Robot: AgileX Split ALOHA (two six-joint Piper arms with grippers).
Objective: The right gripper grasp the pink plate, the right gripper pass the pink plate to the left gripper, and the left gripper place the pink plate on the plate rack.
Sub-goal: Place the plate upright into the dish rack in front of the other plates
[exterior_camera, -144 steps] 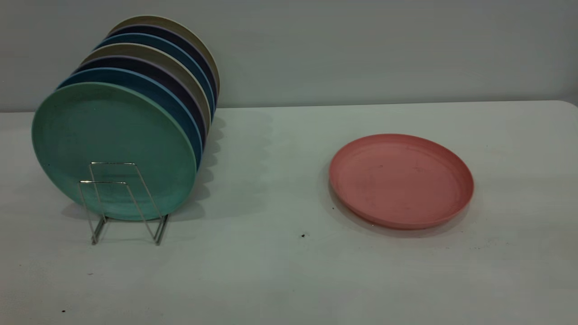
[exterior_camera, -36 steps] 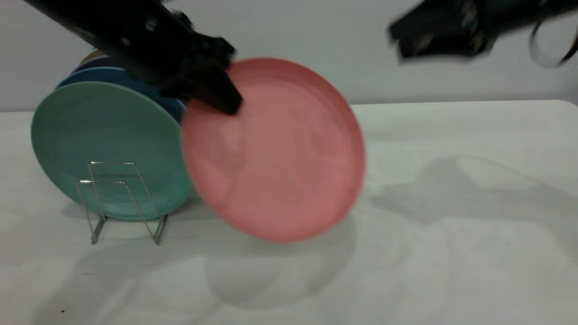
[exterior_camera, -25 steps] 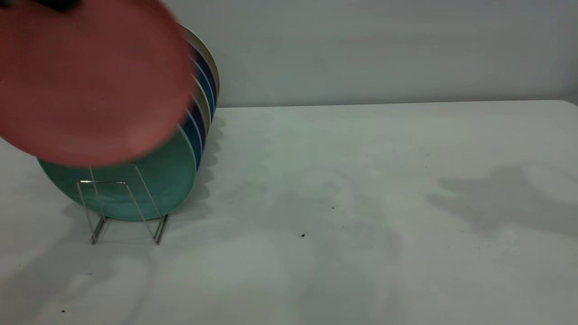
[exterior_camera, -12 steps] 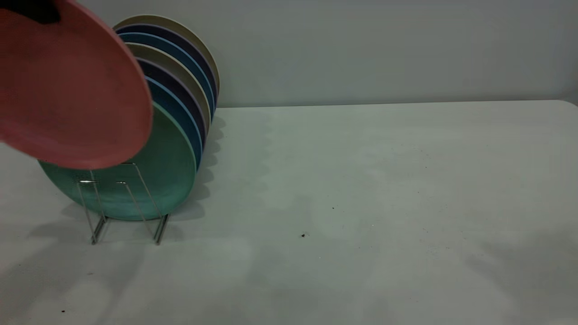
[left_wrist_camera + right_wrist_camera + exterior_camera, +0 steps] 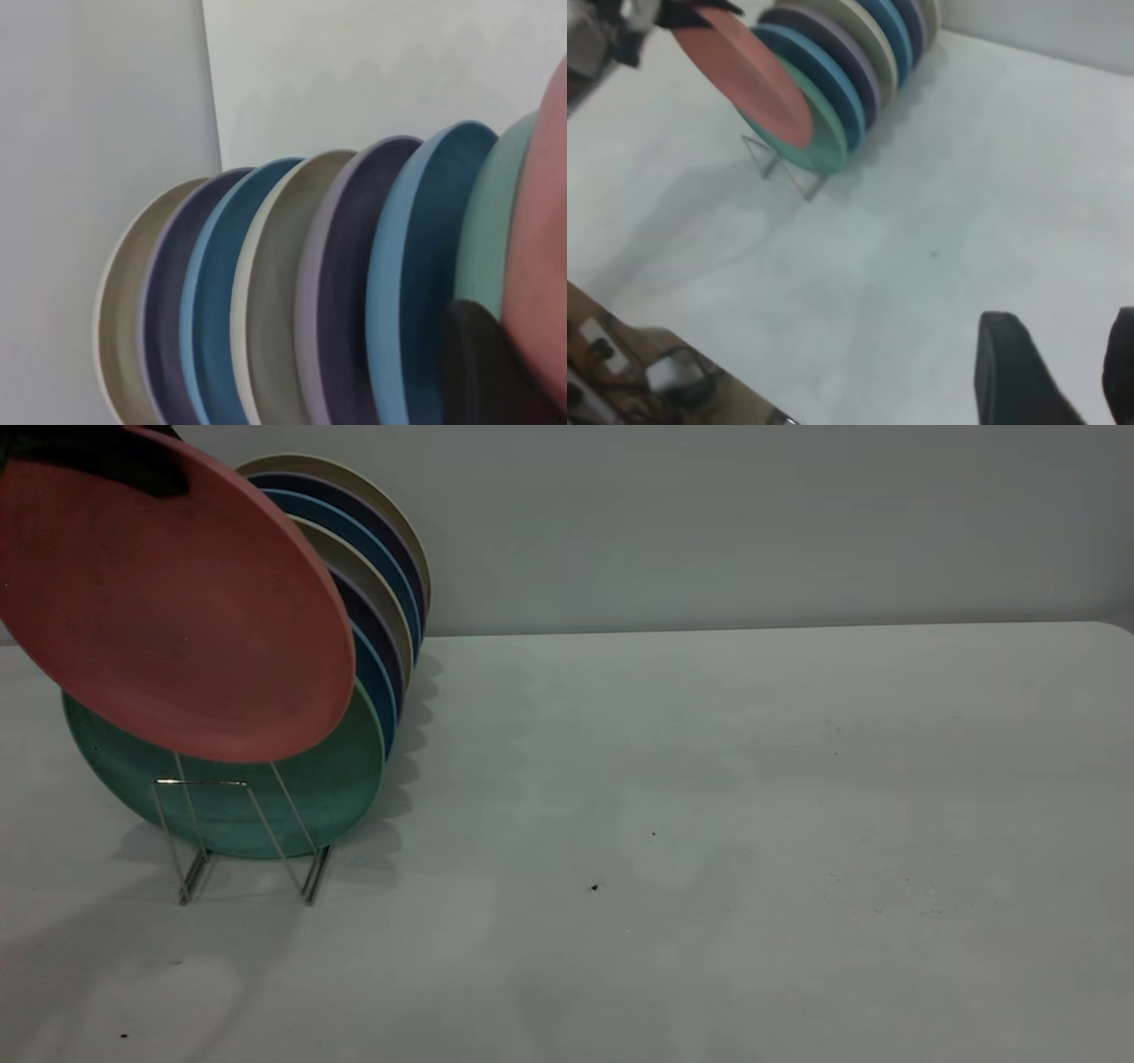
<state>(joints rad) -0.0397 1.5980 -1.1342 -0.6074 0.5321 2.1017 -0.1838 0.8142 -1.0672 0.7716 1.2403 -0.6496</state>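
Observation:
The pink plate (image 5: pixel 177 611) hangs tilted at the far left, in front of the green plate (image 5: pixel 230 806) and just above the front loops of the plate rack (image 5: pixel 239 824). My left gripper (image 5: pixel 97 456) is shut on the plate's upper rim. In the left wrist view one dark finger (image 5: pixel 478 363) lies against the pink plate (image 5: pixel 540 248). My right gripper (image 5: pixel 1061 323) is partly open and empty, high over the table's right side and out of the exterior view. Its wrist view shows the pink plate (image 5: pixel 744 75) and the rack (image 5: pixel 784 168) far off.
Several plates in blue, dark purple and beige (image 5: pixel 372 576) stand on edge in the rack behind the green one. The white table (image 5: pixel 709 824) stretches right of the rack, with a wall behind it.
The left gripper has carried the pink plate from the table's middle to the rack, and in the last half second a little to the right. The right gripper has left the exterior view.

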